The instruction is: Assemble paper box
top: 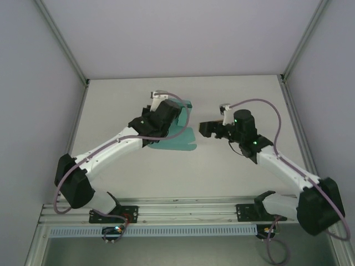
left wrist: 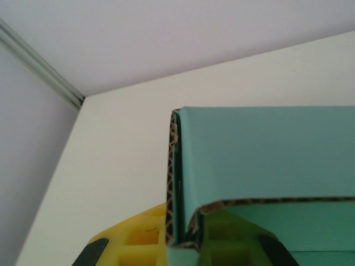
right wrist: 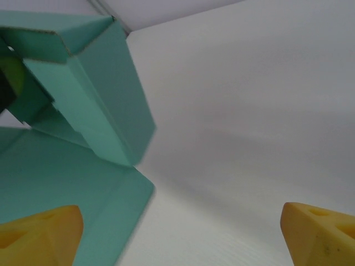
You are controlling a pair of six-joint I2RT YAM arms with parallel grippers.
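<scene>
top external view: the paper box (top: 180,143) is shown mid-table, one folded wall pinched in the closed left gripper (left wrist: 180,244) and its base panel held up clear of the table (top: 233,177). the right gripper (top: 206,130), spread wide and empty, is aimed leftward at the box's right edge, near but apart. the next fold is judged to fall to it.
</scene>
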